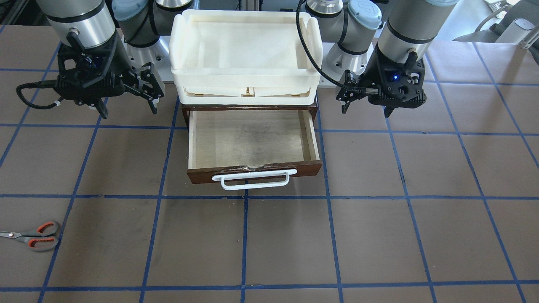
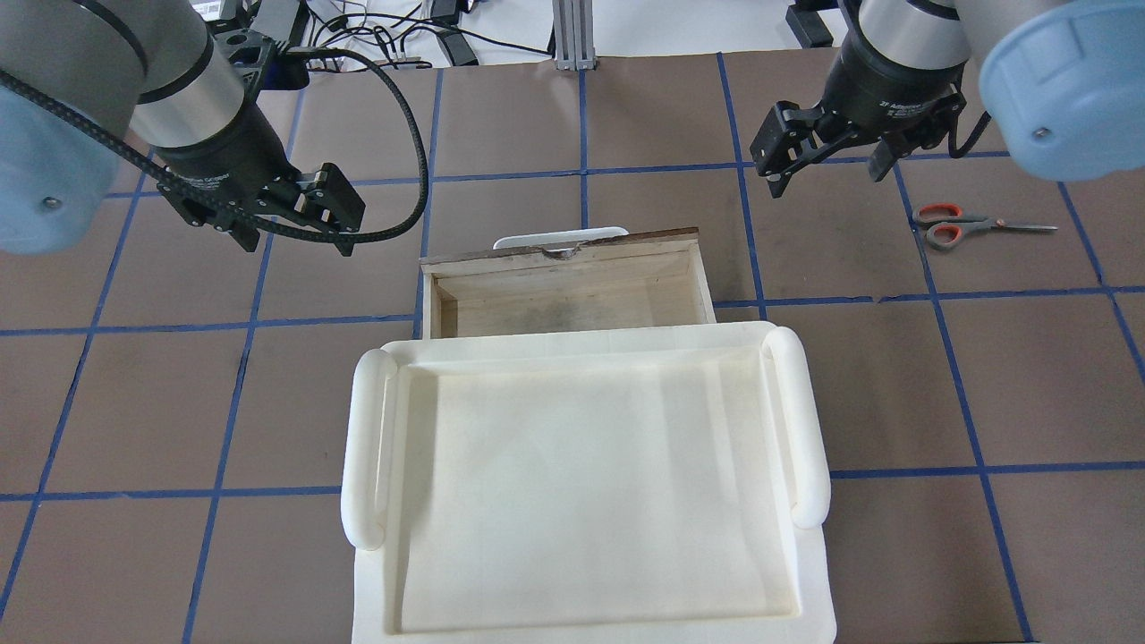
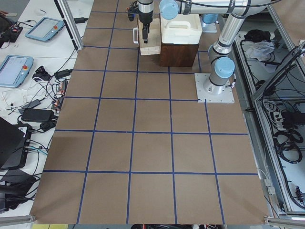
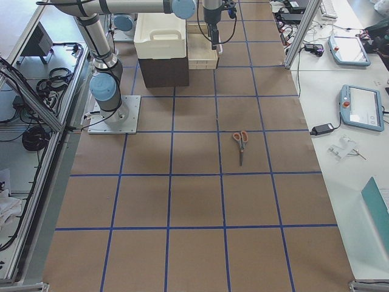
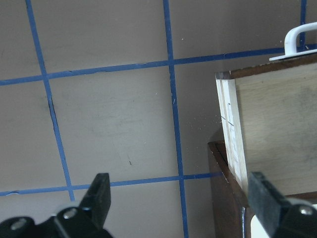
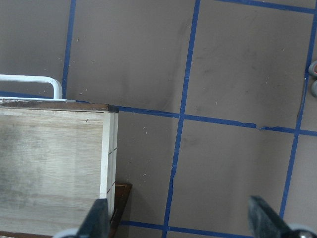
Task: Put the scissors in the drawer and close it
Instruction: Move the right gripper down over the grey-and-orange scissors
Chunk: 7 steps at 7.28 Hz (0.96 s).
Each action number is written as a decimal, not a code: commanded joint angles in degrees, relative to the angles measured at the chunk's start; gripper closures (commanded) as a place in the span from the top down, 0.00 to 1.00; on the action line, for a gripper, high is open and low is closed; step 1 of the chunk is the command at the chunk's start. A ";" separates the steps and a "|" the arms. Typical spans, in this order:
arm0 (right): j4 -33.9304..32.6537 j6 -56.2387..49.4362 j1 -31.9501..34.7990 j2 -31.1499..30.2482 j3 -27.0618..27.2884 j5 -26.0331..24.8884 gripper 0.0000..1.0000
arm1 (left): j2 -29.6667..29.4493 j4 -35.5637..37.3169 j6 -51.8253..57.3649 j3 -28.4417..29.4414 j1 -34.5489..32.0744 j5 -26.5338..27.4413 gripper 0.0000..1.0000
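The scissors (image 1: 36, 235), grey handles lined orange-red, lie flat on the table at my far right; they also show in the overhead view (image 2: 975, 225) and the exterior right view (image 4: 240, 143). The drawer (image 1: 309, 139) is pulled open and empty, its pale plywood floor bare and its white handle (image 1: 252, 179) facing outward. My right gripper (image 1: 128, 110) hangs open and empty beside the drawer's right side, well short of the scissors. My left gripper (image 1: 366, 109) hangs open and empty beside the drawer's left side. The right wrist view catches the scissors' handles (image 6: 314, 79) at its edge.
Cream-white plastic trays (image 1: 246, 80) are stacked on the dark-brown cabinet (image 4: 163, 72) above the drawer. Brown paper with blue tape lines covers the table. Tablets and cables lie on side benches past the table's edge (image 4: 358, 109).
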 commanded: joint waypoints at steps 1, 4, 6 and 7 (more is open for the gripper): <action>0.01 -0.05 0.05 0.00 0.00 -0.14 1.00 | 0.00 0.00 0.00 0.00 0.00 0.00 1.00; -0.25 -3.18 -0.30 0.35 0.09 0.12 1.00 | 0.00 0.09 -0.69 0.00 0.08 0.00 1.00; 0.27 -15.12 -3.36 0.79 0.18 0.12 1.00 | -0.70 0.35 -0.88 0.00 0.00 -0.09 1.00; 0.80 -22.12 -6.77 0.71 0.18 0.12 1.00 | -0.62 0.36 -0.79 0.00 0.00 -0.09 1.00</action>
